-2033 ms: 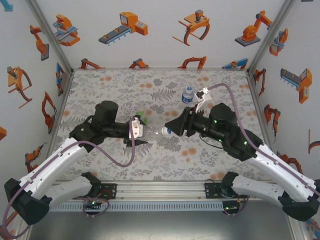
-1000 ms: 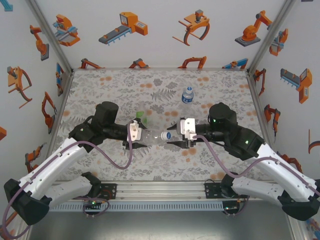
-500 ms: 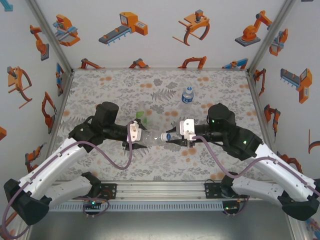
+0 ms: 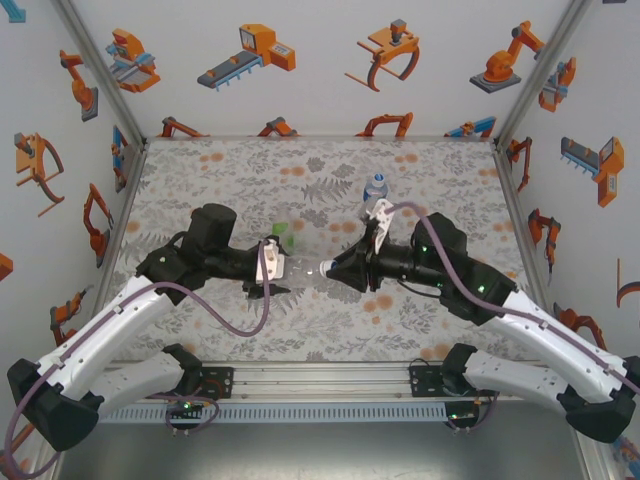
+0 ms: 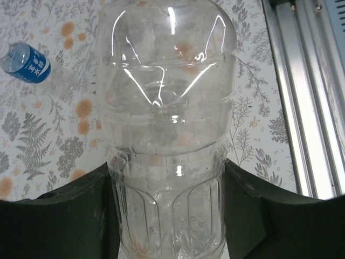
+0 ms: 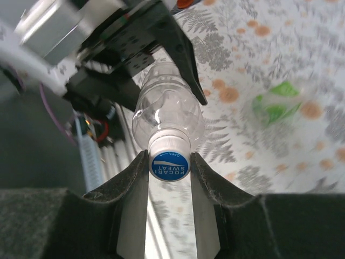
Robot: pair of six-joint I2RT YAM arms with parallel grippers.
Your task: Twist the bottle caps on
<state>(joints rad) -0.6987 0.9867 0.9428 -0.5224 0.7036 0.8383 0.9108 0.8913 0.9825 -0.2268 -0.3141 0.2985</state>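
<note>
Overhead and close wrist views share the bottle [image 5: 167, 140].

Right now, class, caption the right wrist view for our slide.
Jaws of the right gripper pinch the cap seated on the clear bottle neck.

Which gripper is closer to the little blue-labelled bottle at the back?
Right. The right gripper, pinching the cap on the clear bottle, sits in front of the blue-labelled bottle; the left gripper, holding the clear bottle, is farther off to the left.
</note>
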